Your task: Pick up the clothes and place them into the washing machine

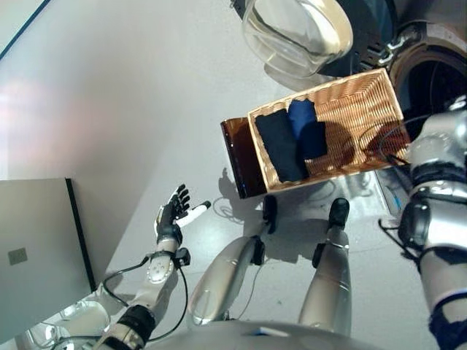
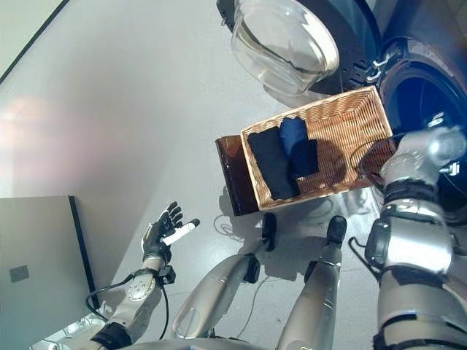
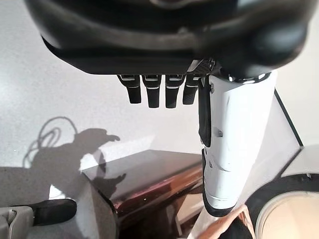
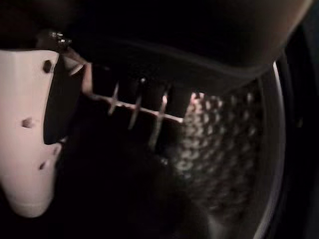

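Our left hand (image 1: 172, 214) hangs over the bare grey floor (image 1: 146, 109) with fingers straight and spread, holding nothing, while our right hand (image 4: 30, 134) is inside the dark washing machine drum (image 4: 219, 149), where we see its white-covered thumb against perforated metal but cannot tell how its fingers stand. Between them, the clothes (image 1: 281, 144) lie in the rectangular woven wicker basket (image 1: 357, 98): a long dark navy folded piece running across the basket's short width at its end farther from the machine, touching a brighter blue piece and another dark one beside it. The basket rests on a glossy brown stand (image 1: 237, 157), and the machine's round glass door (image 1: 295, 33) stands open above it.
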### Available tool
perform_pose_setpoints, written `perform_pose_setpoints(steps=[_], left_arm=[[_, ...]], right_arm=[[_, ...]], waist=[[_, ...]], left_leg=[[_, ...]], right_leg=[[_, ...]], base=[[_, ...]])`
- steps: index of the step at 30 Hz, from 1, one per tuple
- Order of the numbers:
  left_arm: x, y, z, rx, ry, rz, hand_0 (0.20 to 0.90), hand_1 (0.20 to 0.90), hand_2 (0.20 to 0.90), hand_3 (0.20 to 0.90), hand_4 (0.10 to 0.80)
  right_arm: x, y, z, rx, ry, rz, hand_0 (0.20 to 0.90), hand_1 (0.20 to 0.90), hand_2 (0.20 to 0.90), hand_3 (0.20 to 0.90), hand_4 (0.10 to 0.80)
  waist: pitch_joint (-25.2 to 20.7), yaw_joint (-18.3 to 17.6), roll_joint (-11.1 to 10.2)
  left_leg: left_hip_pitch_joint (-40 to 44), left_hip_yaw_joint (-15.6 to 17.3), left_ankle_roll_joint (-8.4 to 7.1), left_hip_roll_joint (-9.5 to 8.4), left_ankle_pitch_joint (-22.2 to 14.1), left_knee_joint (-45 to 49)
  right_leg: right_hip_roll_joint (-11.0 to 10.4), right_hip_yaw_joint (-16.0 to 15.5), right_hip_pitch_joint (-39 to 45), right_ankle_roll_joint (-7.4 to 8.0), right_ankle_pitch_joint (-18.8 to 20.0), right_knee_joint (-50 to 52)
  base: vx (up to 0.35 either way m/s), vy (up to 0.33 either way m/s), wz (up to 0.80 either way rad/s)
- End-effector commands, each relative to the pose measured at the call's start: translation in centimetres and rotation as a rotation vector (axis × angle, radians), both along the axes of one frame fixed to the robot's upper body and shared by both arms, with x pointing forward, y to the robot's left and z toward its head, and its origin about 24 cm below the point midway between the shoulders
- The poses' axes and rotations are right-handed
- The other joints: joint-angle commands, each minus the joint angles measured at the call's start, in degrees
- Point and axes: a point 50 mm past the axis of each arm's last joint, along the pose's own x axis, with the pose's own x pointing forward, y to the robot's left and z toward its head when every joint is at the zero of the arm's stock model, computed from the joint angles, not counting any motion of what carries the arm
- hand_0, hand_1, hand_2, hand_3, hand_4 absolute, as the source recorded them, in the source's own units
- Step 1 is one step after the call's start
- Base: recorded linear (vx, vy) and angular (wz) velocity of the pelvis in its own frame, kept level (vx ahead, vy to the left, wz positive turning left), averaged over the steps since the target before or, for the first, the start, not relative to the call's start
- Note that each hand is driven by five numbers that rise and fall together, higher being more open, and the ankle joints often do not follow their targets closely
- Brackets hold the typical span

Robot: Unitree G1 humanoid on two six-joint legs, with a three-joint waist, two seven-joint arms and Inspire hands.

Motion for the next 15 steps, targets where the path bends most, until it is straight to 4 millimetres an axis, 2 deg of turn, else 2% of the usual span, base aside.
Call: perform_pose_setpoints(steps=[1, 3, 6, 7, 8, 9, 10, 11, 12, 13, 14, 15], left_arm=[[-0.4, 3.4, 1.4, 0.047, -0.097, 0.091, 0.900, 0.900, 0.900, 0.900, 0.800], [-0.4, 3.7, 1.5, 0.040, -0.100, 0.119, 0.900, 0.900, 0.900, 0.900, 0.800], [-0.5, 3.8, 1.5, 0.036, -0.101, 0.141, 0.900, 0.900, 0.900, 0.900, 0.800], [-0.5, 4.0, 1.6, 0.031, -0.108, 0.159, 0.900, 0.900, 0.900, 0.900, 0.800], [-0.6, 4.2, 1.6, 0.036, -0.107, 0.167, 0.900, 0.900, 0.900, 0.900, 0.800], [-0.6, 4.1, 1.6, 0.034, -0.107, 0.168, 0.900, 0.900, 0.900, 0.900, 0.800], [-0.7, 4.7, 1.5, 0.049, -0.099, 0.185, 0.900, 0.900, 0.900, 0.900, 0.800], [-0.5, 5.2, 1.5, 0.041, -0.092, 0.213, 0.900, 0.900, 0.900, 0.900, 0.800], [-0.5, 5.5, 1.8, 0.046, -0.102, 0.214, 0.900, 0.900, 0.900, 0.900, 0.800], [-0.5, 5.5, 1.9, 0.023, -0.107, 0.223, 0.900, 0.900, 0.900, 0.900, 0.800], [-0.6, 5.5, 1.8, 0.012, -0.108, 0.235, 0.900, 0.900, 0.900, 0.900, 0.800], [-0.9, 5.5, 1.6, 0.012, -0.095, 0.243, 0.900, 0.900, 0.900, 0.900, 0.800]], right_arm=[[-7.0, -2.2, 15.1, -0.517, -0.247, -0.244, 0.200, 0.200, 0.200, 0.200, 0.300], [-7.3, -1.8, 16.1, -0.570, -0.231, -0.261, 0.200, 0.200, 0.200, 0.200, 0.300], [-7.2, -1.6, 16.2, -0.583, -0.208, -0.280, 0.200, 0.200, 0.200, 0.200, 0.300], [-6.9, -1.6, 16.0, -0.600, -0.141, -0.303, 0.785, 0.785, 0.785, 0.785, 0.718], [-6.7, -2.1, 15.5, -0.605, -0.051, -0.323, 0.900, 0.900, 0.900, 0.900, 0.800], [-6.7, -2.1, 15.7, -0.608, -0.051, -0.322, 0.900, 0.900, 0.900, 0.900, 0.800], [-6.1, -3.7, 14.9, -0.690, 0.349, -0.407, 0.900, 0.900, 0.900, 0.900, 0.800], [-5.7, -4.2, 15.2, -0.861, 0.757, -0.497, 0.900, 0.900, 0.900, 0.900, 0.800], [-5.5, -4.4, 15.2, -0.938, 0.928, -0.507, 0.900, 0.900, 0.900, 0.900, 0.800], [-5.1, -4.1, 15.5, -1.018, 1.080, -0.555, 0.900, 0.900, 0.900, 0.900, 0.800], [-4.5, -3.3, 15.5, -1.077, 1.121, -0.583, 0.900, 0.900, 0.900, 0.900, 0.800], [-4.3, -3.4, 15.2, -1.056, 1.103, -0.551, 0.900, 0.900, 0.900, 0.900, 0.800]], waist=[[-3.09, -0.91, -0.27], [-3.06, -1.06, -0.37], [-3.03, -1.26, -0.27], [-3.09, -1.27, -0.26], [-3.20, -1.19, -0.35], [-3.20, -1.26, -0.24], [-3.44, -0.73, -1.05], [-3.29, -0.88, -1.49], [-3.17, -1.05, -1.75], [-3.15, -1.17, -1.94], [-3.05, -1.49, -1.82], [-3.02, -1.66, -1.97]], left_leg=[[-4.37, -2.98, -6.93, 1.59, -3.77, 3.56], [-4.77, -2.81, -6.98, 1.65, -3.64, 3.48], [-5.06, -2.69, -7.05, 1.72, -3.55, 3.38], [-5.10, -2.72, -7.09, 1.75, -3.52, 3.29], [-5.07, -2.75, -7.11, 1.74, -3.47, 3.26], [-5.11, -2.74, -7.12, 1.74, -3.47, 3.24], [-5.13, -2.48, -7.20, 1.78, -3.18, 2.79], [-5.33, -2.15, -7.23, 1.89, -2.82, 2.69], [-5.57, -2.08, -7.26, 2.07, -2.68, 2.60], [-5.81, -1.95, -7.32, 2.18, -2.53, 2.65], [-5.95, -2.01, -7.35, 2.23, -2.47, 2.70], [-5.97, -2.14, -7.38, 2.18, -2.46, 2.72]], right_leg=[[1.45, -1.95, 1.25, -3.29, -7.94, 5.07], [1.58, -1.86, 0.50, -3.39, -8.07, 5.54], [1.62, -1.94, 0.03, -3.48, -8.15, 5.80], [1.79, -2.00, -0.11, -3.58, -8.25, 6.03], [1.80, -2.06, -0.19, -3.65, -8.22, 6.09], [1.80, -2.04, -0.25, -3.66, -8.23, 6.11], [1.91, -2.06, -0.42, -3.73, -7.91, 5.99], [2.03, -2.08, -0.83, -3.83, -7.38, 5.99], [2.19, -2.24, -0.97, -3.93, -7.12, 5.80], [2.28, -2.38, -1.07, -4.04, -6.89, 5.65], [2.39, -2.42, -1.20, -4.10, -6.80, 5.65], [2.51, -2.48, -1.15, -4.13, -6.77, 5.61]], base=[[-0.007, -0.008, -0.11], [-0.004, -0.010, -0.02], [0.001, -0.003, 0.01], [0.000, 0.000, 0.00], [0.000, 0.000, 0.00], [0.000, 0.000, 0.00], [0.000, 0.000, 0.00], [0.000, 0.000, 0.00], [0.000, 0.000, 0.00], [0.001, -0.024, -0.05], [0.014, -0.021, -0.09], [0.020, -0.017, -0.10]])
